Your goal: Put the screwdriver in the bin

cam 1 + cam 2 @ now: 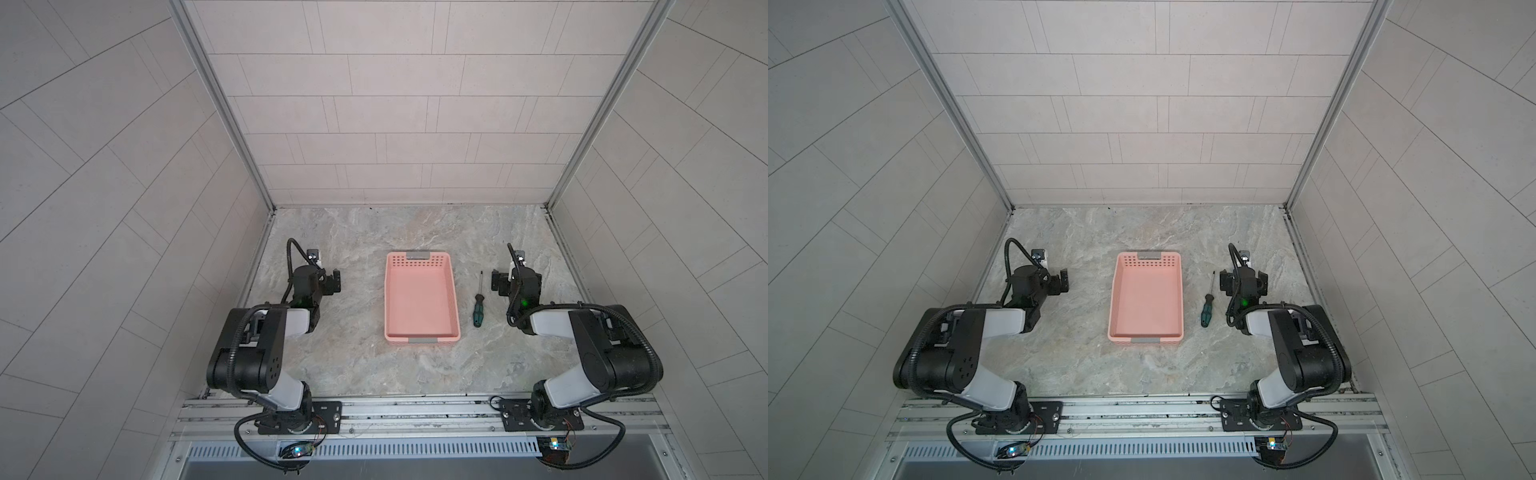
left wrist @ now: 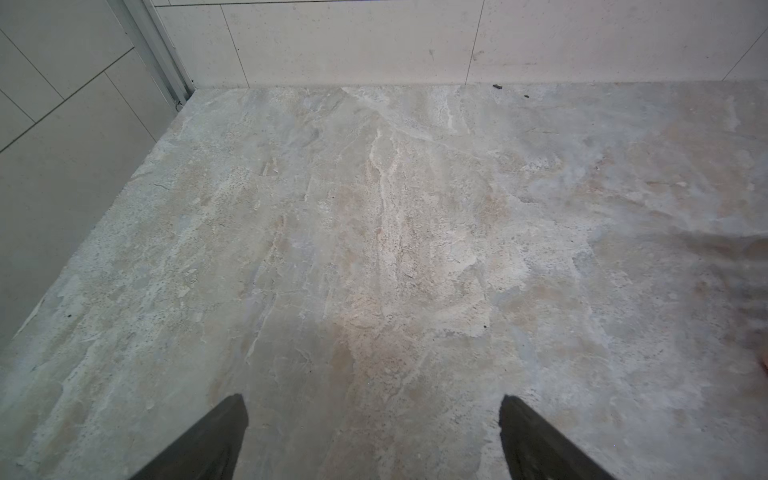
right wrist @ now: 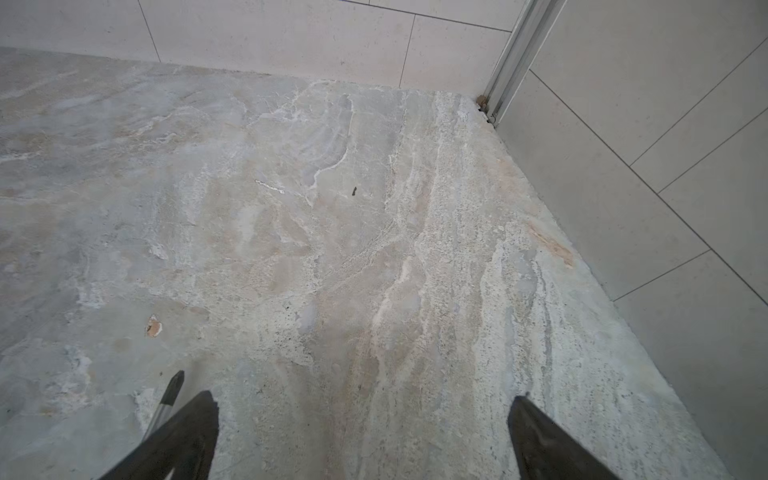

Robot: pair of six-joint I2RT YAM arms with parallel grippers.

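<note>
A: Left gripper [image 2: 374, 400]?
B: Jaws spread, nothing between them, over bare tabletop [image 1: 353, 232].
A: Screwdriver [image 1: 478, 306]?
B: Flat on the tabletop, clear of the bin [image 1: 419, 303], just beside the right gripper [image 3: 365, 399]. It lies outside that gripper's wide, empty jaws.

The left hand [image 2: 372, 397] and right hand [image 3: 363, 395] both spread wide, empty.

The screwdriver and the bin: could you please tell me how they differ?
The screwdriver is slim with a green-and-black handle; the bin is broad and salmon-pink. The screwdriver is shorter than the bin. The screwdriver is solid; the bin is an empty open tray. Both lie on the table, roughly parallel and apart.
</note>
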